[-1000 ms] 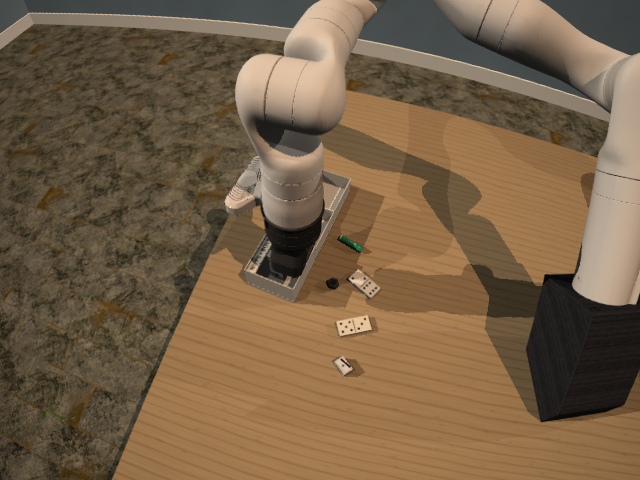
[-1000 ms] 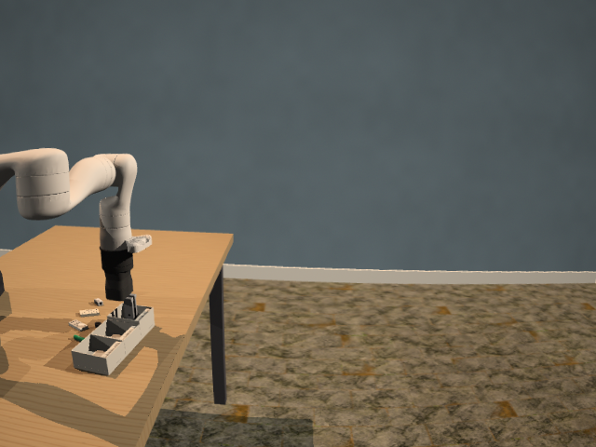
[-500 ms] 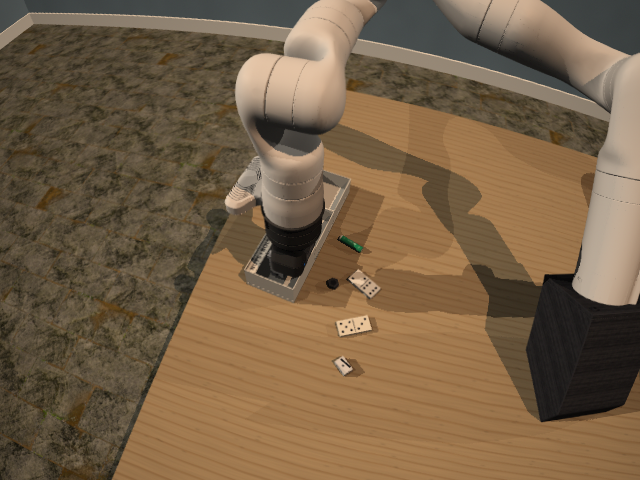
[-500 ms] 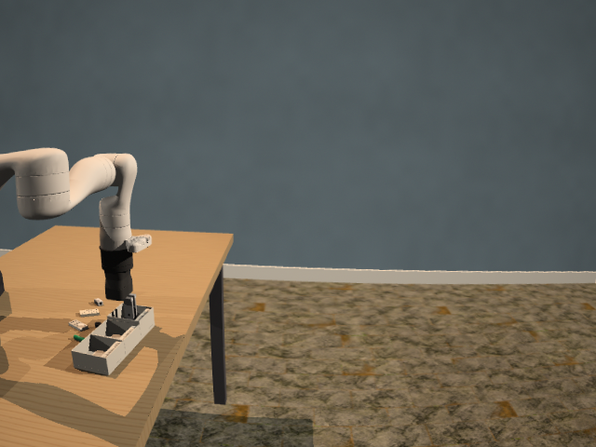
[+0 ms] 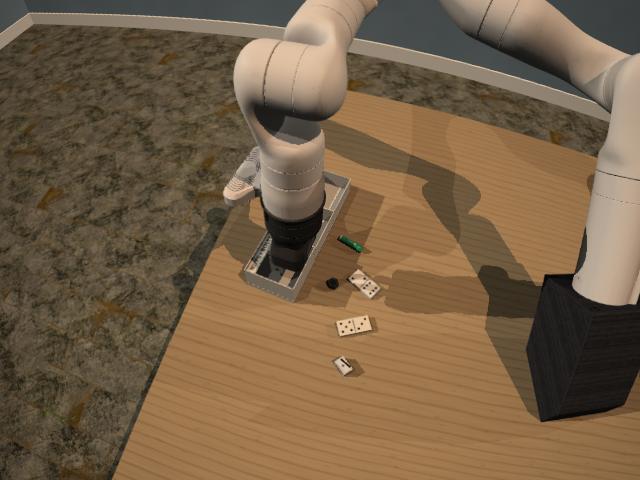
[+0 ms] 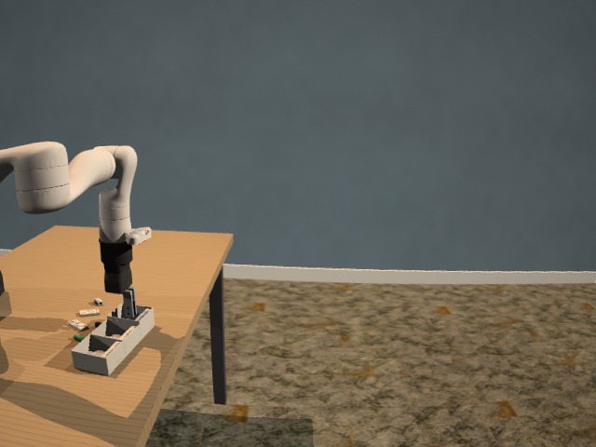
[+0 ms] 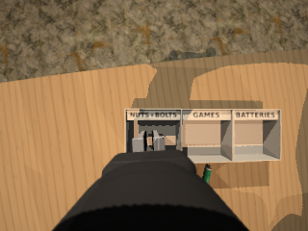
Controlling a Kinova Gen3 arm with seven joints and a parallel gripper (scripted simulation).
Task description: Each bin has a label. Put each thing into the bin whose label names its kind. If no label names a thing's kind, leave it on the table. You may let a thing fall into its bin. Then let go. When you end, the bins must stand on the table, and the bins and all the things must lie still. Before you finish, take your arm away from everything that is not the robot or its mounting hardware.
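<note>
Nearby, outside the bins, the green battery beside the hand.
</note>
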